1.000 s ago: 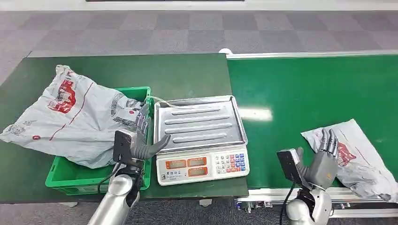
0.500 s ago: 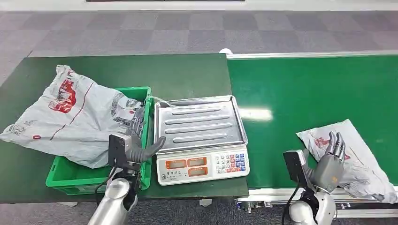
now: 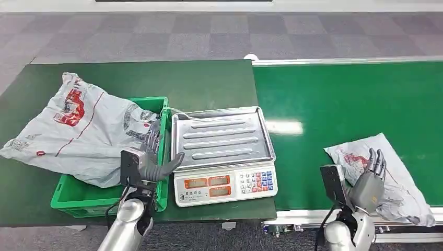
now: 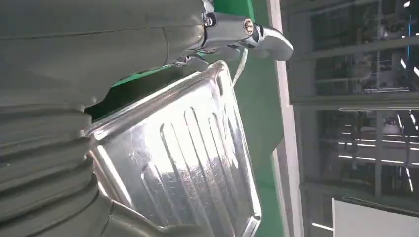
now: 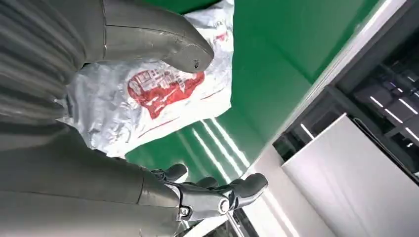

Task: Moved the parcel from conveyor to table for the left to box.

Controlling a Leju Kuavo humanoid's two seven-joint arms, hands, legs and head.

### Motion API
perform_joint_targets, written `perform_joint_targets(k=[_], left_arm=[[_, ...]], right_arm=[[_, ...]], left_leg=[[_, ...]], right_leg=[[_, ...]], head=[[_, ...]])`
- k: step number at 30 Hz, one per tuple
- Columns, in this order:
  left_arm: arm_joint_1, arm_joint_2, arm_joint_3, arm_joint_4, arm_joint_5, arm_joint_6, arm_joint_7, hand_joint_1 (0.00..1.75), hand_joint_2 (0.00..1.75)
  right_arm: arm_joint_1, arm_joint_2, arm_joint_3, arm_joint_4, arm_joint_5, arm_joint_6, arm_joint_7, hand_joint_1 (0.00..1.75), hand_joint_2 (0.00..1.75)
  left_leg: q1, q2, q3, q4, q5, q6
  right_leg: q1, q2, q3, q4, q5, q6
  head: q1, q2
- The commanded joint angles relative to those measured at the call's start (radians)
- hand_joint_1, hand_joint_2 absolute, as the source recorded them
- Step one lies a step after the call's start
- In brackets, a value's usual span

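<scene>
Now I'm hovering my open right hand (image 3: 369, 184) over the crinkled grey plastic parcel (image 3: 397, 180); loose film risks slipping from its fingers.

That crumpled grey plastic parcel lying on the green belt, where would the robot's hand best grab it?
Probably the near, bunched edge of the grey plastic parcel, from above. It lies flat and limp on the green conveyor belt, so only raised folds give fingers purchase. The open right hand hovers there.
</scene>
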Motion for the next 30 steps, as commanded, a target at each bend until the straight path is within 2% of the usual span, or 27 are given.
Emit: perform_joint_targets(k=[1,13,21,30], left_arm=[[-0.016,0.017,0.032,0.034,0.007,0.000,0.000,0.00,1.75],[0.040,0.018,0.053,-0.021,0.004,0.019,0.007,0.00,1.75],[0.035,0.019,0.051,-0.024,-0.004,0.019,0.014,0.00,1.75],[0.043,0.023,0.057,-0.012,0.007,0.014,0.006,0.00,1.75]], right_arm=[[-0.098,-0.007,-0.025,0.168,0.028,-0.013,0.013,0.00,1.75],[-0.078,0.009,-0.036,0.159,0.111,-0.024,0.068,0.00,1.75],[-0.048,0.024,-0.048,0.113,0.166,-0.024,0.088,0.00,1.75],[0.003,0.010,-0.044,0.068,0.156,-0.023,0.113,0.00,1.75]], left_leg=[[0.000,0.002,0.001,-0.002,0.001,0.001],[0.000,0.002,0.002,-0.002,0.000,0.000],[0.000,0.001,0.001,-0.002,0.001,0.000],[0.000,0.001,0.001,-0.001,0.001,0.000]], right_leg=[[0.000,0.002,0.000,-0.002,0.002,0.000],[0.000,0.002,0.001,-0.002,0.001,0.000],[0.000,0.000,0.000,-0.002,0.001,0.000],[0.000,0.000,0.001,-0.001,0.001,0.000]], head=[[0.000,0.000],[0.000,0.000],[0.000,0.000],[0.000,0.000]])
